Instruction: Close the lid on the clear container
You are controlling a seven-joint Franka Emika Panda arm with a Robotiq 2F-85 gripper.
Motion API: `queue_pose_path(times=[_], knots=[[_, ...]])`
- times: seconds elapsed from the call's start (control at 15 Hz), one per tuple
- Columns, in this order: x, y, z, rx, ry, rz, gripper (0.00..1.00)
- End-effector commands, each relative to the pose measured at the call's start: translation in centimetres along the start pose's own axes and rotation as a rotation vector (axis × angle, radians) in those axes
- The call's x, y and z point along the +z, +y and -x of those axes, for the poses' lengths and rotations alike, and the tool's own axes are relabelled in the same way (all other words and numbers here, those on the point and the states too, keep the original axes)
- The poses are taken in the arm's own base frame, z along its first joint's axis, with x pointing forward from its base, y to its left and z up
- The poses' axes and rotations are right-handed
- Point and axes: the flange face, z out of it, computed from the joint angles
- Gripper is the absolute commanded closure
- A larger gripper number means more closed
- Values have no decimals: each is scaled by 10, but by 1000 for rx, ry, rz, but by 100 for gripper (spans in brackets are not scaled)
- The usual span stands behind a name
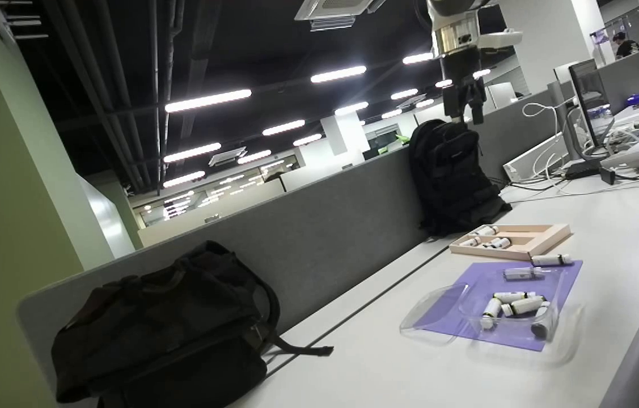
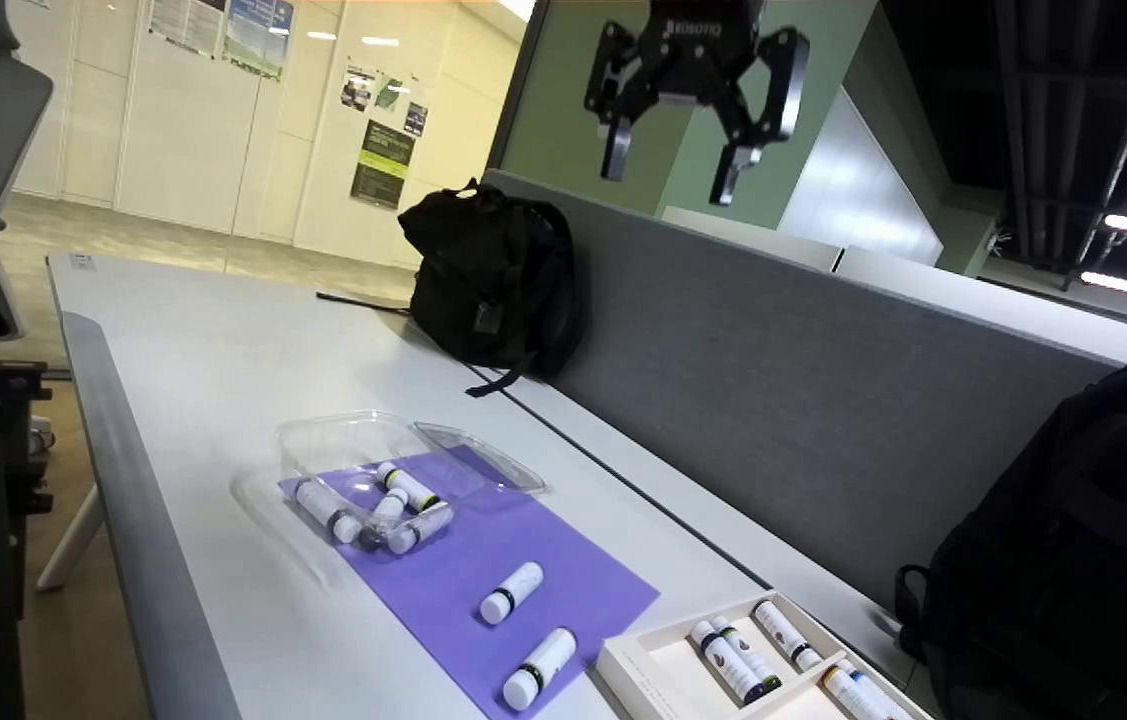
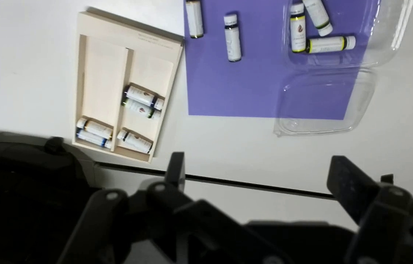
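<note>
Clear container (image 3: 384, 38): lid (image 3: 323, 99) open, my jaws released.
Left to right in the wrist view, I record a black backpack (image 3: 28, 201), a pale tray (image 3: 103, 80) holding small bottles (image 3: 140, 96), two loose bottles (image 3: 232, 40) on a purple sheet (image 3: 232, 88), then my gripper (image 3: 257, 161) with jaws spread wide; the container, bottles (image 3: 298, 31) inside, lies at upper right, beyond my jaws, its lid on the side nearer me. In both exterior views I hang well above the table (image 2: 193, 320) and container.

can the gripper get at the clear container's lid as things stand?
Probably yes, once lowered: the gripper hangs open and empty above, and in the wrist view nothing lies on the open lid; the nearest bottles are inside the container.
</note>
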Motion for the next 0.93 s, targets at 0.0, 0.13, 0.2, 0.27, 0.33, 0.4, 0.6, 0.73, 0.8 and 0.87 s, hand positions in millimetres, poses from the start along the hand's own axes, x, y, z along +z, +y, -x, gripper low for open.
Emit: queue_pose_path(times=[0.0,0.13,0.2,0.27,0.33,0.4,0.6,0.73,0.8,0.87], knots=[[56,13,-54,32,-39,-99,0],[87,18,-80,58,-64,-195,0],[98,23,-93,69,-76,-243,0],[110,26,-103,76,-91,-285,0],[118,29,-113,76,-106,-327,0],[126,33,-124,76,-121,-352,0],[132,30,-116,71,-145,-331,0],[143,34,-122,70,-153,-335,0],[145,34,-121,71,-155,-336,0],[144,32,-121,69,-155,-337,0]])
